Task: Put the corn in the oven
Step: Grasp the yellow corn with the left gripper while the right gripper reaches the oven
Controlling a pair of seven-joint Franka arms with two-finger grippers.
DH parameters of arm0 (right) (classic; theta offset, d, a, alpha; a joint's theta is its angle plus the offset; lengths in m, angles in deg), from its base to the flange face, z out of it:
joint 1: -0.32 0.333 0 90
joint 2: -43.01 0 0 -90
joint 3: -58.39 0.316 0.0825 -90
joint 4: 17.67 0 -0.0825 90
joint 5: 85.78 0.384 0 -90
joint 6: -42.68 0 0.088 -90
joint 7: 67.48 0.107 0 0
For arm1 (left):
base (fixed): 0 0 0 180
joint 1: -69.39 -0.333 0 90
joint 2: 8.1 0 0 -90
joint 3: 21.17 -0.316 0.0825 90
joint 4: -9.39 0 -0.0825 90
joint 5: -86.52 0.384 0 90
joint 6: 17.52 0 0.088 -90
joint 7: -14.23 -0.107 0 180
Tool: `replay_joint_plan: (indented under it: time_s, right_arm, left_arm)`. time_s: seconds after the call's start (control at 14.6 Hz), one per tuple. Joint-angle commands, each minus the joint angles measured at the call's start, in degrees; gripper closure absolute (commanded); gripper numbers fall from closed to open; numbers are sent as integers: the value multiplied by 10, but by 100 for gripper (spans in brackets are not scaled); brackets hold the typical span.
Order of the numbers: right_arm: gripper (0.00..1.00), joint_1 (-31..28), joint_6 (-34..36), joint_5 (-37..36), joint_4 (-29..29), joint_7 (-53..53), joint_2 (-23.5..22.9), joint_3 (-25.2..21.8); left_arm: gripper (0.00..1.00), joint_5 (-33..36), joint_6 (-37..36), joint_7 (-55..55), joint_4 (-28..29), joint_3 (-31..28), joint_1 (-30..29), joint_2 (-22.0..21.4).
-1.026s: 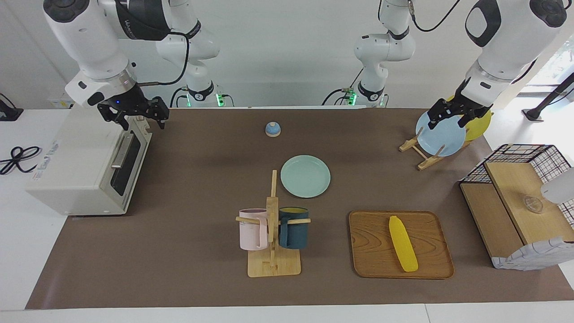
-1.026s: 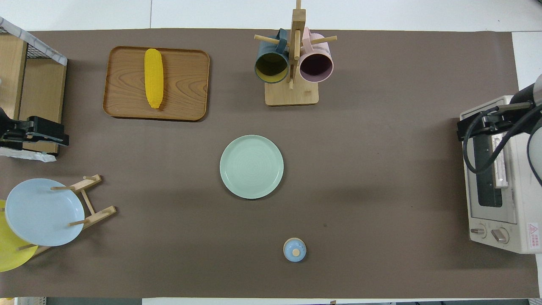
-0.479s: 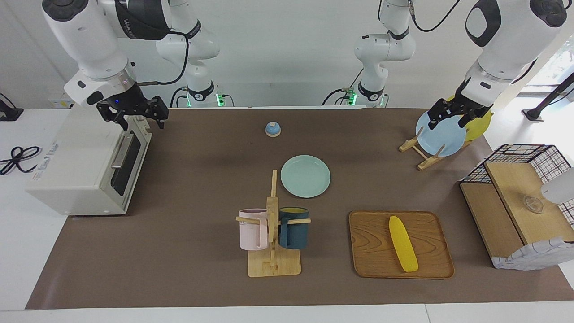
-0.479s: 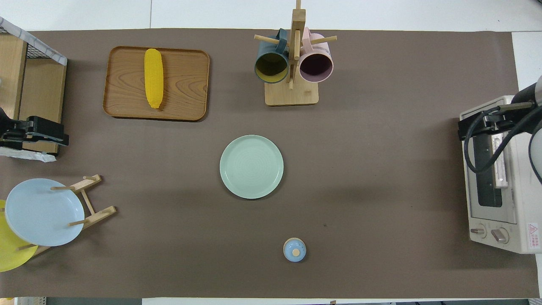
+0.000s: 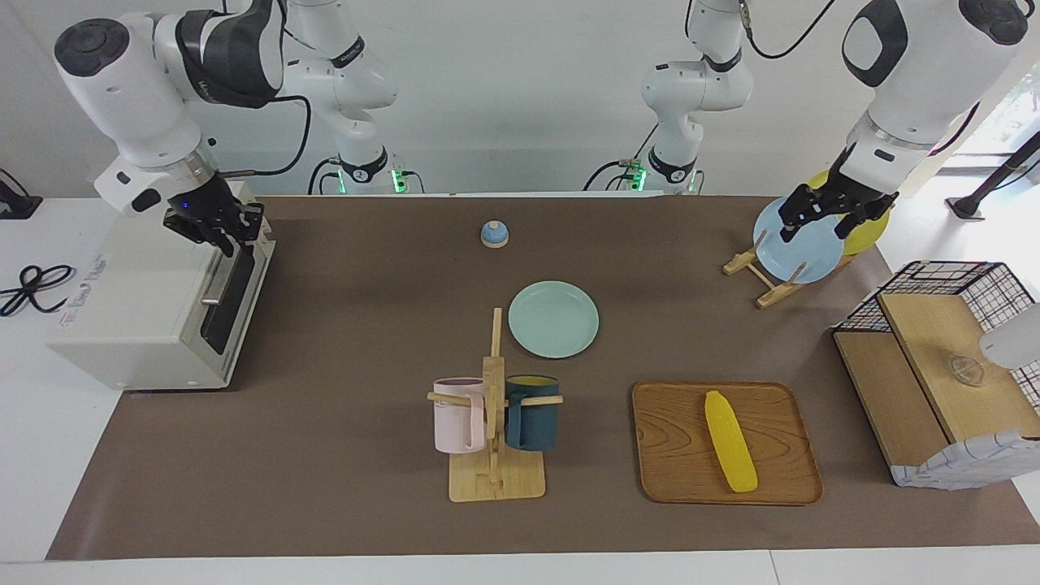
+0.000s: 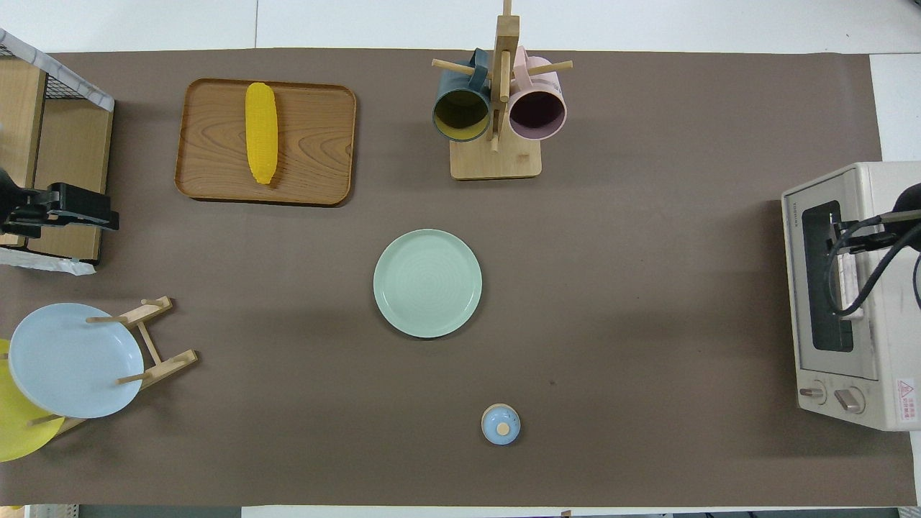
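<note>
The worktop [image 5: 325, 487] is covered by a brown mat. The oven [image 5: 154, 301], door closed, is set at the right arm's end; its knobs are shown only by the overhead view. The right gripper [image 5: 215, 231] is seen over its top front edge, the left gripper [image 5: 821, 215] over the wooden shelf in the overhead view; whether either's jaws are spread cannot be told. The tray [image 5: 674, 455] holds the corn [image 5: 730, 440], its long axis lying toward and away from the robots.

Both arms: glossy white rounded shells, dark grey/black joint caps and bands. Black cables loop off the wrists. Green LEDs lit at both bases. Right pincer [image 5: 215, 231] black. Left pincer [image 5: 827, 213] black too, on a white wrist.
</note>
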Motion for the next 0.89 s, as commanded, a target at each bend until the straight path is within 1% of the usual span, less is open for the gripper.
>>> replay_joint_plan:
  time_s: [0.0, 0.14, 0.21, 0.34, 0.41, 0.55, 0.62, 0.68, 0.82]
  right_arm:
    - [100, -25, -43, -8, 68, -6, 33, 2]
    - [100, -46, -63, -13, 75, -5, 26, 2]
    - [100, -47, -66, -15, 80, -5, 24, 2]
    - [100, -54, -82, -16, 93, -5, 24, 2]
    - [100, -56, -93, -16, 100, -5, 24, 2]
    - [100, -58, -97, -24, 104, -6, 20, 2]
    - [100, -58, -98, -35, 104, -6, 18, 3]
    - [100, -58, -100, -36, 105, -6, 17, 3]
    - [100, -58, -100, -36, 105, -6, 16, 3]
  left_arm:
    - [0, -14, 22, 4, -51, 4, 3, 79]
    - [0, -18, 30, 4, -101, 4, 10, 154]
    - [0, -25, 54, 4, -120, 4, 16, 192]
    - [0, -37, 95, 4, -145, 4, 17, 243]
    - [0, -37, 114, 4, -171, 5, 21, 281]
    - [0, -46, 131, 4, -249, 4, 33, 367]
    - [0, -52, 144, 4, -278, 5, 32, 399]
    - [0, -58, 167, 4, -285, 4, 31, 415]
    - [0, -67, 198, 3, -281, 4, 31, 425]
